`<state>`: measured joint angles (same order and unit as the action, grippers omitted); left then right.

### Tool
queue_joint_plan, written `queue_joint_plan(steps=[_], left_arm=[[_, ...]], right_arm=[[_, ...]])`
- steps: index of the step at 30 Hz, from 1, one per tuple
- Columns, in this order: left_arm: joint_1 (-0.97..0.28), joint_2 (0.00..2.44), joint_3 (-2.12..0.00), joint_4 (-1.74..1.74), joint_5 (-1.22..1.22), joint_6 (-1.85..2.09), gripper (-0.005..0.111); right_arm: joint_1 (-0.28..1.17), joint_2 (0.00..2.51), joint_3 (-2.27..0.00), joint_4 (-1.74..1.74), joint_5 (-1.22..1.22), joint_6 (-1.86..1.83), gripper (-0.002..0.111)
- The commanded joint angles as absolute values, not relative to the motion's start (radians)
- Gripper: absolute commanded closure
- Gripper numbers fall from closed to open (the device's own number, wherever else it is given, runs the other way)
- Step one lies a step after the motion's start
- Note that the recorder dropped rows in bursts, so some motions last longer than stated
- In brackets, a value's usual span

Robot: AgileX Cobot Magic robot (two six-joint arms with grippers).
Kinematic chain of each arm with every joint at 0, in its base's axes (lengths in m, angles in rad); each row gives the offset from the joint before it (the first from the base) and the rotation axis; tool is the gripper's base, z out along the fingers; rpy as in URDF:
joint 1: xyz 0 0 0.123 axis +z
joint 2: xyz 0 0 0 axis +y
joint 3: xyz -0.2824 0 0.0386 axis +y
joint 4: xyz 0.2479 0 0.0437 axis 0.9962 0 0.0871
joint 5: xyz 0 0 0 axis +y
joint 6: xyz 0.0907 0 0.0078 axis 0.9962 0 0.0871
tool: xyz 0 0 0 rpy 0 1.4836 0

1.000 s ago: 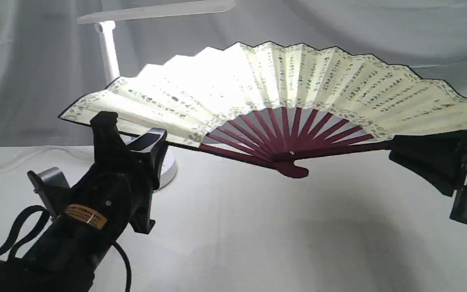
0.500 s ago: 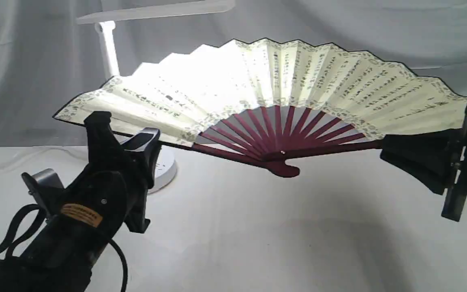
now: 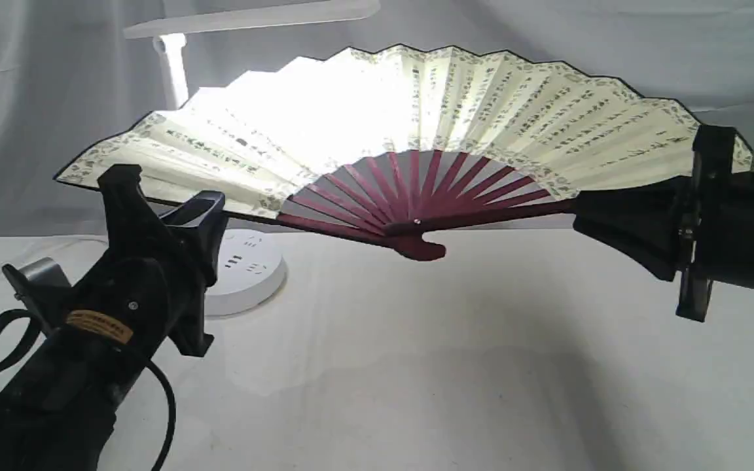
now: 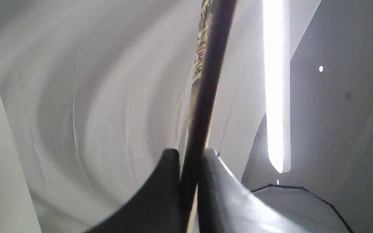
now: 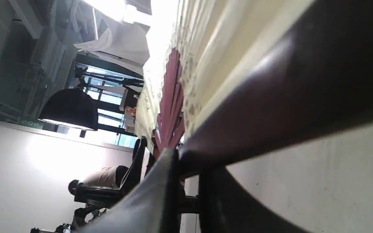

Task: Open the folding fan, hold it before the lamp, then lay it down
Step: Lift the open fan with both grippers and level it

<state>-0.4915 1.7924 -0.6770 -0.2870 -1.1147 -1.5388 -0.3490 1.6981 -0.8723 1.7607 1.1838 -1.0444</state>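
The folding fan is spread wide open in the air, cream pleats with dark script, maroon ribs meeting at the pivot. My left gripper is shut on its left outer rib. My right gripper is shut on the right outer rib. The white lamp stands behind the fan's left half: its light bar is above, its stem partly hidden, its round base with sockets on the table. The lamp's light washes out the fan's left pleats.
A white cloth covers the table, and a grey draped backdrop hangs behind. The fan's shadow falls on the cloth below it. A black cable loops from my left arm near the front edge.
Both grippers have carried the open fan up and to the left, so it now sits higher before the lamp. The lamp base has come into fuller view under the fan.
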Motion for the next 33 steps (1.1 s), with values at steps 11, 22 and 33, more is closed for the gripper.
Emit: queue_joint_plan(steps=[11,22,33], left_arm=[[-0.428,1.768,-0.724,-0.448,-1.221,-1.595,0.107],[-0.399,1.768,-0.727,-0.460,-1.201,-1.595,0.107],[-0.337,1.768,-0.727,-0.389,-1.201,-1.632,0.107]], right_arm=[[-0.299,1.695,-0.945,1.744,1.006,-1.049,0.108],[-0.229,1.695,-0.968,1.744,0.905,-1.019,0.108],[-0.229,1.693,-1.007,1.744,0.907,-0.997,0.108]])
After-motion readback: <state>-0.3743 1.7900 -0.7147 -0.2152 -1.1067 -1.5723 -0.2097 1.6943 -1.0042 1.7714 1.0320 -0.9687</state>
